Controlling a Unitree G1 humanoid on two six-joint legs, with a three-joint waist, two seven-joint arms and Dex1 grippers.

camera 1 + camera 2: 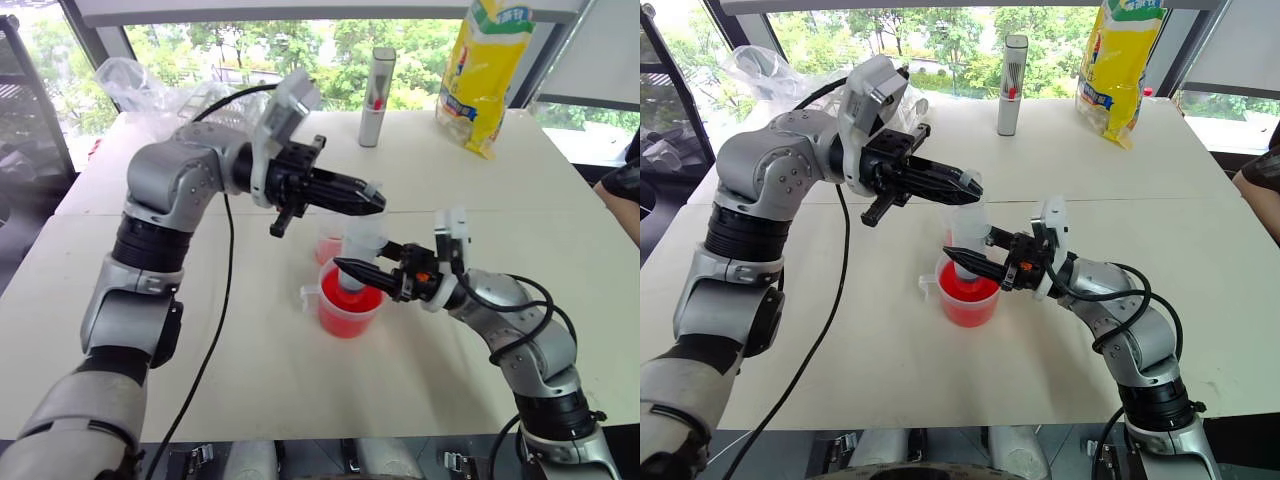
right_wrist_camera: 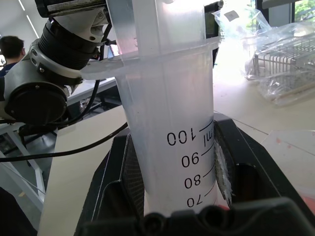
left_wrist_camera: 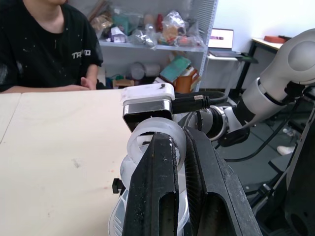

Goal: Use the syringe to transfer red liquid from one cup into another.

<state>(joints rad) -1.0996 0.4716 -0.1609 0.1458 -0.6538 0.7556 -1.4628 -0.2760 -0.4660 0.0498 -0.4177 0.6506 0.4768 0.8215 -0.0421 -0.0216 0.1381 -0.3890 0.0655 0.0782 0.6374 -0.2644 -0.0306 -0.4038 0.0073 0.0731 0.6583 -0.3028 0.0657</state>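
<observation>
Closest to the head camera, the right end effector [image 1: 962, 259] is clenched around the barrel of the syringe [image 1: 970, 235], which stands upright in the handled measuring cup [image 1: 349, 303] of red liquid [image 1: 347, 312] near the middle of the desk [image 1: 250, 360]; the left end effector [image 1: 372, 199] is clenched on the syringe's plunger top; the smaller cup [image 1: 329, 241] sits just behind; a grey cylinder [image 1: 377, 97] and yellow bag [image 1: 485, 70] stand at the far edge

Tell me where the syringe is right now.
In the left eye view the syringe stands upright at table centre, its lower end in the handled measuring cup of red liquid, gripped between the left hand above and the right hand lower down.
</observation>
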